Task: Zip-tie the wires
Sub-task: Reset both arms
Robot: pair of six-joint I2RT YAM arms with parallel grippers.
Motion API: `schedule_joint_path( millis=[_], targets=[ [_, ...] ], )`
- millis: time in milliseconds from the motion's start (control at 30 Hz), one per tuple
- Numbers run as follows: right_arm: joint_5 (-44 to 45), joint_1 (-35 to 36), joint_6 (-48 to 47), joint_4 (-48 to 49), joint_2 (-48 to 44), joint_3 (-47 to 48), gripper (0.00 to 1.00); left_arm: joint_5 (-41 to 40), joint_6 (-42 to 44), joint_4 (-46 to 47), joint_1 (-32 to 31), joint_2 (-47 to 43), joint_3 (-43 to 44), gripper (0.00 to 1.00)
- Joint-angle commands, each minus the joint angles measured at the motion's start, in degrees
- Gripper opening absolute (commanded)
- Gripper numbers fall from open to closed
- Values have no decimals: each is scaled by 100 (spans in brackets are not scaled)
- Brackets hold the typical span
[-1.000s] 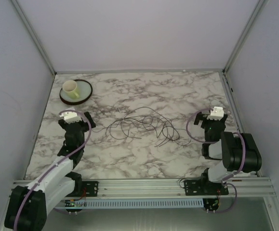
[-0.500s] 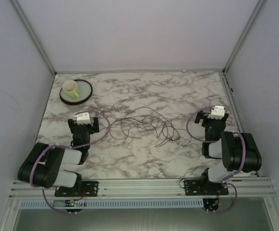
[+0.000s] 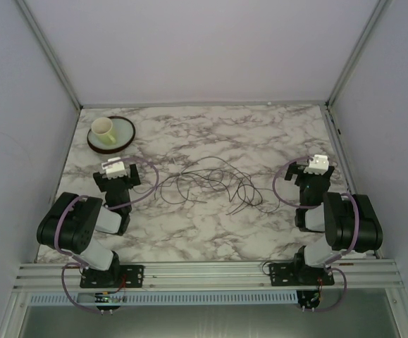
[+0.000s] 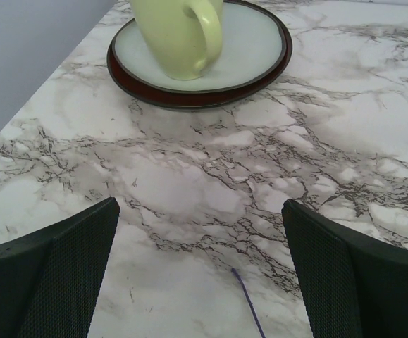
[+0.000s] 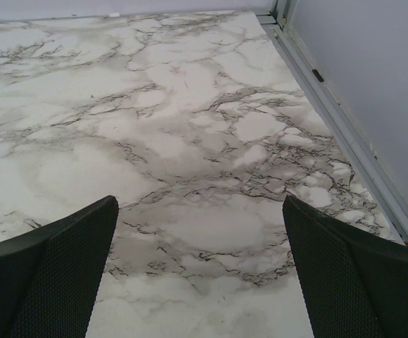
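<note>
Dark wires [image 3: 211, 184] unmoved | left hand [image 3: 116, 174] shifted right, arm folded | right hand [image 3: 315, 171] unchanged

The left arm [image 3: 77, 229] sits folded back on itself at about 8 o'clock in the overhead view, its elbow drawn low near the base and its wrist aimed toward 12 o'clock. The left end effector [image 4: 198, 211] stands wide open, its two dark textured fingers [image 4: 56, 282] far apart and gripping nothing. The right arm [image 3: 344, 225] is folded likewise at about 4 o'clock, wrist toward 12 o'clock. The right end effector [image 5: 200, 208] is equally spread and holds nothing.
</note>
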Motion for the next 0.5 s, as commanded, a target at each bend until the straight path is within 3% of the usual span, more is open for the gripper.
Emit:
schedule_joint_path(
  millis=[0, 467],
  targets=[
    [4, -2, 43, 192, 30, 96, 99, -90, -101, 182, 28, -21, 94, 100],
    [4, -6, 43, 198, 21, 93, 99, -89, -100, 186, 28, -24, 85, 100]
  ],
)
